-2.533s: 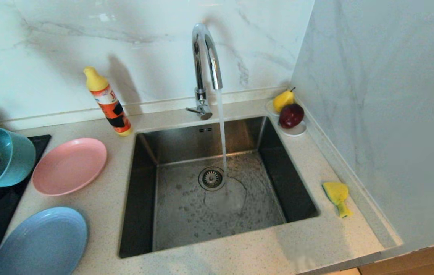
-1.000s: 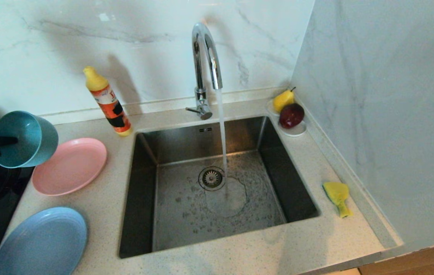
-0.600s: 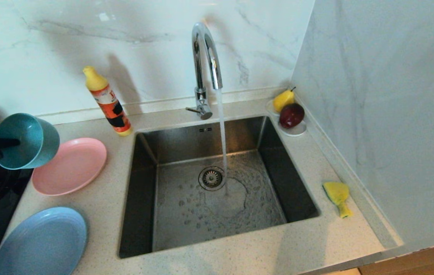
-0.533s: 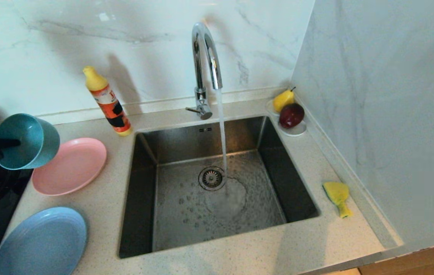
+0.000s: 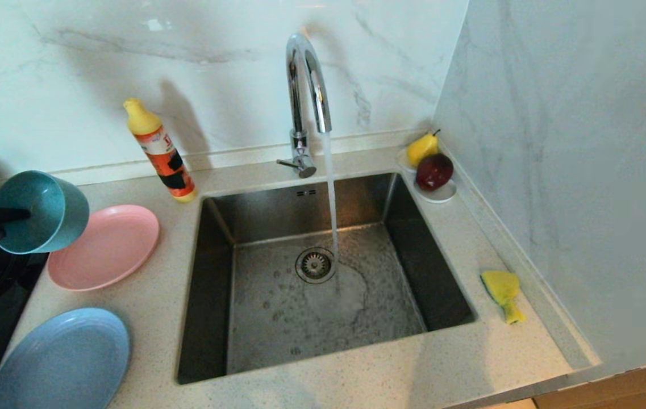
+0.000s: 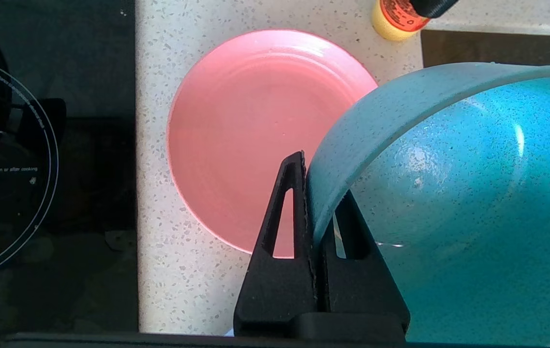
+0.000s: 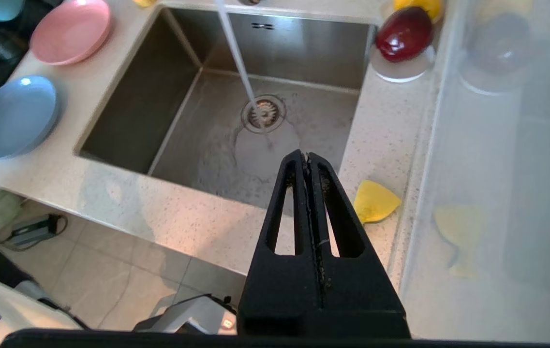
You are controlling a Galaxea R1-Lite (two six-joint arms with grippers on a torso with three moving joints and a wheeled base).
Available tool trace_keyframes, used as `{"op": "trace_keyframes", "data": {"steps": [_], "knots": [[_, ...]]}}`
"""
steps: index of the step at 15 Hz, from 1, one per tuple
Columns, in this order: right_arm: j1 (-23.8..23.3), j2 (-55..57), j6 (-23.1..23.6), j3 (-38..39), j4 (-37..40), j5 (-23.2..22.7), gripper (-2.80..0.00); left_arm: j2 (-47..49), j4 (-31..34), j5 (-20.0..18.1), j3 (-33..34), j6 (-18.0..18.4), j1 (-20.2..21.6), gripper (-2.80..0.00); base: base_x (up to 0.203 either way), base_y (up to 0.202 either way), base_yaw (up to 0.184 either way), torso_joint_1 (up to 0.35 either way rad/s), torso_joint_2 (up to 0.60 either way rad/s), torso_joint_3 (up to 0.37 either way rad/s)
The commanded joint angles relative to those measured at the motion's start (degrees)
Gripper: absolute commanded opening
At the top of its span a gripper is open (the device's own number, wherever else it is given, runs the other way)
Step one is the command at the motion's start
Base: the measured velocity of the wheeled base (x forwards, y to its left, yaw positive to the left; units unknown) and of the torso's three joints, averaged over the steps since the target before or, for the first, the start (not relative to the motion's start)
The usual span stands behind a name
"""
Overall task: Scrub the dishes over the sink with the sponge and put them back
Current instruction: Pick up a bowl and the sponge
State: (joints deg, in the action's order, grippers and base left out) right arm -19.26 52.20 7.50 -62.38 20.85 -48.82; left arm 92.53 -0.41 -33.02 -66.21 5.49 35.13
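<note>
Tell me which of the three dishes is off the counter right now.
The teal bowl: the left gripper holds it by its rim, tipped on its side. The pink plate and blue plate both lie flat on the counter.

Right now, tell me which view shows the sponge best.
The head view: the sponge lies whole and unblocked on the counter right of the sink. The right wrist view shows it partly behind the shut right end effector; the left wrist view misses it.
</note>
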Motion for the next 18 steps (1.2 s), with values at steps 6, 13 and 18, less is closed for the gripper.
{"op": "trace_keyframes", "data": {"steps": [6, 13, 18], "knots": [[18.49, 2.17, -0.22, 0.07, -2.75, 13.76, -2.8, 0.81, -0.11, -0.2, -0.41, 0.04, 0.02, -2.8, 0.0, 0.0, 0.0, 0.0, 0.0, 0.0], [20.96, -3.75, -0.55, 0.16, 0.44, 15.77, -2.8, 0.9, -0.11, -0.2, -0.33, 0.04, 0.11, -2.8, 0.0, 0.0, 0.0, 0.0, 0.0, 0.0], [23.54, -2.1, 0.11, -0.03, 0.34, 15.71, -2.8, 0.85, -0.02, -0.2, 0.11, -0.04, 0.02, -2.8, 0.0, 0.0, 0.0, 0.0, 0.0, 0.0]]}}
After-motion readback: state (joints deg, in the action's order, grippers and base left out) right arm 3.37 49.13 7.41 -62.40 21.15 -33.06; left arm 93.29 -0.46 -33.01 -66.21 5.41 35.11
